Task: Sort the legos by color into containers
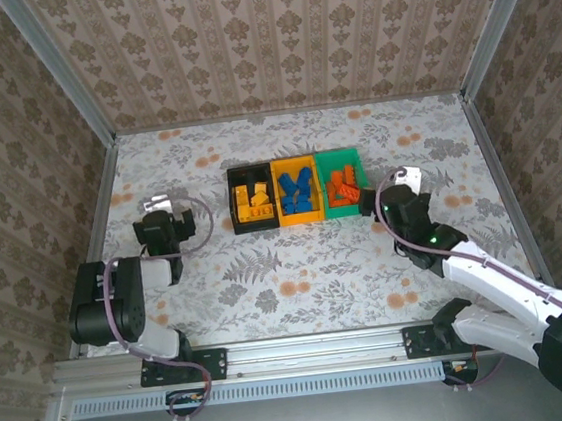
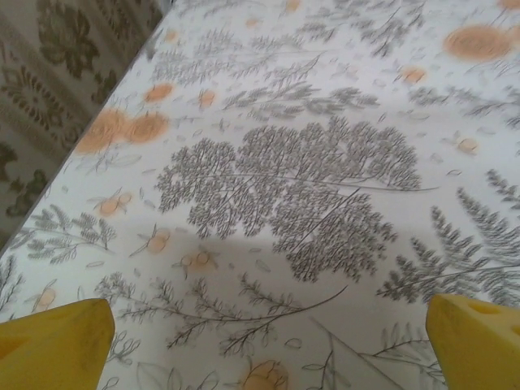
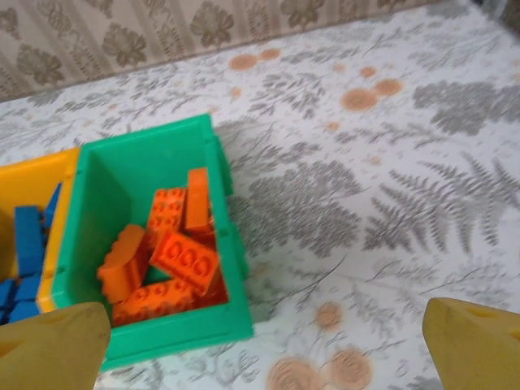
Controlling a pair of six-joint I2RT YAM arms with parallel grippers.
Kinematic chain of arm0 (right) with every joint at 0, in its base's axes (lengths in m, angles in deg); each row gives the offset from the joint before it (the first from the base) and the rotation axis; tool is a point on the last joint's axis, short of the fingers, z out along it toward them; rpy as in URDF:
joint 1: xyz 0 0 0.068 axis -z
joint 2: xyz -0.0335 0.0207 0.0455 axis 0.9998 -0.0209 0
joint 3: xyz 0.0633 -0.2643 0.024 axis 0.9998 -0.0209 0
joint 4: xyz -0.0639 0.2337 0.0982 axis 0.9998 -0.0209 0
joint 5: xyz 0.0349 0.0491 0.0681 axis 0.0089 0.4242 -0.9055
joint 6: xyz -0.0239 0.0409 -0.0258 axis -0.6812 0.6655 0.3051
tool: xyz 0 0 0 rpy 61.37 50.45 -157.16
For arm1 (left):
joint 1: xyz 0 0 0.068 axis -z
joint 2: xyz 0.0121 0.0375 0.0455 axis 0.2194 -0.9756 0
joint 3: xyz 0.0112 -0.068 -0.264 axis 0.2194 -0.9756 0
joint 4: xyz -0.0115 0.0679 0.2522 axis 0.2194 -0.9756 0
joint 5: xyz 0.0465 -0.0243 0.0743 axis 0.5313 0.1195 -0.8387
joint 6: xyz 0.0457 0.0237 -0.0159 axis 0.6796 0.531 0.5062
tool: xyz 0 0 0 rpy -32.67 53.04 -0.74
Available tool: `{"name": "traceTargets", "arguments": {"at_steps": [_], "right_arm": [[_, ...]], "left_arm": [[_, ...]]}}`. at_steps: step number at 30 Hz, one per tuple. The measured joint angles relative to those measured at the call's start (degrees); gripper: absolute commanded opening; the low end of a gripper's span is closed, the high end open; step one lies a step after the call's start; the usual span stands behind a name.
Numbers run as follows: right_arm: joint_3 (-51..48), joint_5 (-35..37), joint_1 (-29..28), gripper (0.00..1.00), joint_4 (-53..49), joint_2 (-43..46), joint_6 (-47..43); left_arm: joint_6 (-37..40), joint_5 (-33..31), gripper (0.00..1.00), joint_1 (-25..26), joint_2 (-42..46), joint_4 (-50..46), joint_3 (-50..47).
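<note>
Legos sorted in containers; left pincer, right pincer wide, empty. We judge the sorting done and advise lifting clear of the rims.

Soft, even light all round; the table looks bright, its shadows faint and blurry-edged. Up close the yellow fingertips are out of focus, smeared at the corners.

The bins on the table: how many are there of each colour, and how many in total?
black bin: 1
yellow bin: 1
green bin: 1
Total: 3
</note>
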Motion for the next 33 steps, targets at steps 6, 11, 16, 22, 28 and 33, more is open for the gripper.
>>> {"name": "traceTargets", "arguments": {"at_steps": [6,11,16,22,28,33], "right_arm": [[-7.5,2.9,7.6,1.0,12.2,3.5,-11.2],[-16.2,0.8,16.1,1.0,24.1,1.4,-16.6],[-17.1,-5.3,19.8,1.0,36.6,-9.1,-20.2],[-15.6,-10.7,22.2,1.0,47.0,-21.8,-22.1],[-13.7,-14.7,22.9,1.0,53.7,-32.2,-23.1],[-12.8,-17.3,25.0,1.0,54.3,-32.5,-22.9]], "left_arm": [[0.3,0.8,1.0,0.0,-0.7,4.5,-0.4],[0.3,1.2,1.0,-0.3,-0.7,6.0,-0.4],[0.3,1.4,1.0,-0.3,-0.7,6.4,-0.4],[0.3,1.6,1.0,-0.3,-0.7,6.5,-0.4],[0.3,1.6,1.0,-0.3,-0.7,6.6,-0.4],[0.3,1.6,1.0,-0.3,-0.7,6.6,-0.4]]}}
